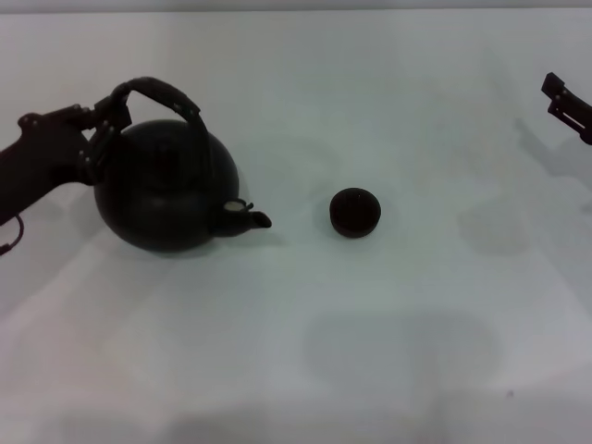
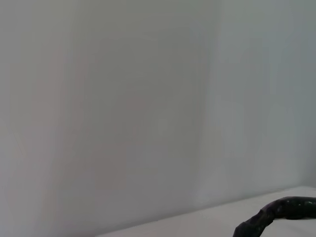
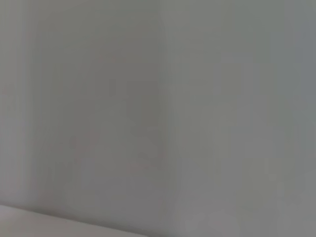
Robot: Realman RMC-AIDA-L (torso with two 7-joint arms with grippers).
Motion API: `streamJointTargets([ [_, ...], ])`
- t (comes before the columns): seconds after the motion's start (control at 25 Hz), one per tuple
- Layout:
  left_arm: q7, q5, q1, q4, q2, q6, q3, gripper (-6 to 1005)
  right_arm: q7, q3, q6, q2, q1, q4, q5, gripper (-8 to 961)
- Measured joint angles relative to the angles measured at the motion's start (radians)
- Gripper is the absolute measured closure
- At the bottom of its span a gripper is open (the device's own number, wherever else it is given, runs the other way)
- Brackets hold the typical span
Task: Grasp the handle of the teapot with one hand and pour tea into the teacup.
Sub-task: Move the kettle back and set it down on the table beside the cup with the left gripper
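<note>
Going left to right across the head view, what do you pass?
Left hand at the handle → teapot → teacup → right hand at the far right edge, all over the white table.

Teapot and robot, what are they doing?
The robot's left gripper is at one end of the hoop handle of the big black teapot. The pot is upright, with its spout pointing towards the little black teacup, but there is a gap between them and no tea can be seen pouring. The cup sits on the white table. The right gripper waits far off at the table's right edge, touching nothing.
</note>
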Motion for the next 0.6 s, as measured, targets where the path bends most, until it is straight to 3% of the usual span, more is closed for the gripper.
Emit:
streamJointTargets([
  [0.6, 0.228, -0.098, -0.015, -0.157, -0.004, 0.002, -0.001, 881, -0.002, -0.023, -0.003, 0.002, 0.007, -0.003, 0.001, 81],
])
